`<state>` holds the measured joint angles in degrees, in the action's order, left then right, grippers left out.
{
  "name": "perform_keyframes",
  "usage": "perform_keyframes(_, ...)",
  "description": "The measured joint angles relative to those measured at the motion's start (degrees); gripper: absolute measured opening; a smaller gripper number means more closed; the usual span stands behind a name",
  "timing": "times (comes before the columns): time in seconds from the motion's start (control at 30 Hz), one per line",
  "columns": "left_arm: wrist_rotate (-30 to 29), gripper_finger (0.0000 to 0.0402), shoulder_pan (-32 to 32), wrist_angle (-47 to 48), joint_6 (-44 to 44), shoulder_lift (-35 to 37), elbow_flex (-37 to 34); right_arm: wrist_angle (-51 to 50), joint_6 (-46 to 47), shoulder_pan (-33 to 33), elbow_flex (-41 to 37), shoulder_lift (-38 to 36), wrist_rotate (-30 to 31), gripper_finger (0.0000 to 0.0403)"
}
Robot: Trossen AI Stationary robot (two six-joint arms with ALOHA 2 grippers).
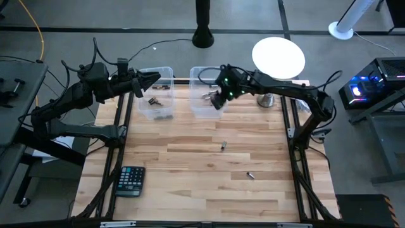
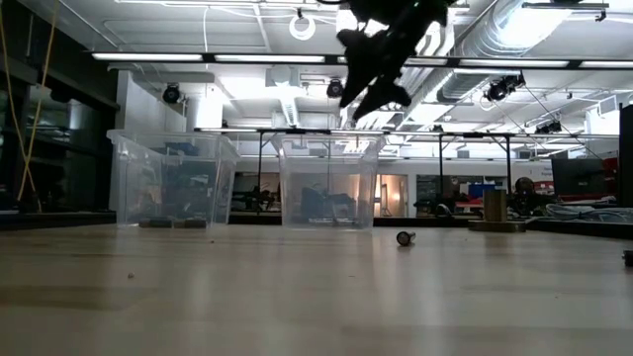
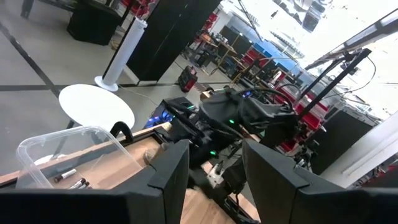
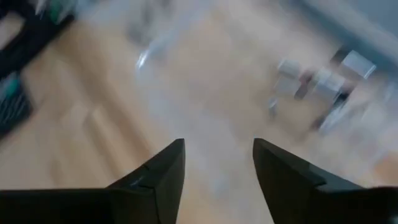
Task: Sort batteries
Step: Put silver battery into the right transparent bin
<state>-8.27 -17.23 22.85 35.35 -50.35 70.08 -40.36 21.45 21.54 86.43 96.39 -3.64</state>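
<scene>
Two loose batteries lie on their sides on the wood: one [image 1: 223, 146] mid-table and one [image 1: 250, 175] nearer the near edge. One battery [image 2: 404, 238] also shows in the low view. Dark cells [image 1: 155, 100] lie in the left clear bin [image 1: 166, 113]. Silvery cells [image 1: 207, 95] lie in the right clear bin [image 1: 197, 113]. My left gripper [image 1: 150, 80] hovers open over the left bin's far left corner, with nothing between its fingers [image 3: 214, 177]. My right gripper [image 1: 218, 101] hangs open and empty [image 4: 217, 162] above the right bin, high over it in the low view [image 2: 381, 69].
A black calculator [image 1: 130, 180] lies by the near left corner. A silver bell-shaped object [image 1: 266, 99] stands right of the right bin. Bare wood spreads between the bins and the near edge. The right wrist view is smeared by blur.
</scene>
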Motion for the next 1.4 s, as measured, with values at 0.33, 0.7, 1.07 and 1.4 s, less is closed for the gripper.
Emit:
perform_keyframes(0.33,0.36,0.0145,0.02,0.4,-1.36,0.0,0.0,-33.24,2.95,-20.01,-0.72,-4.99,-3.62,0.0185)
perform_keyframes(0.7,2.21,0.0145,0.04,0.74,-1.57,0.0,0.0,-20.13,28.78,-38.46,-22.24,-4.49,-7.53,0.0185)
perform_keyframes(1.07,2.19,0.0145,0.02,3.52,-1.53,-0.02,0.0,-9.25,37.47,-44.42,-29.25,-4.18,-9.7,0.0185)
perform_keyframes(1.4,2.16,0.0145,0.0,3.45,-1.53,-0.02,0.0,-3.52,39.05,-46.03,-30.29,3.24,-9.86,0.0185)
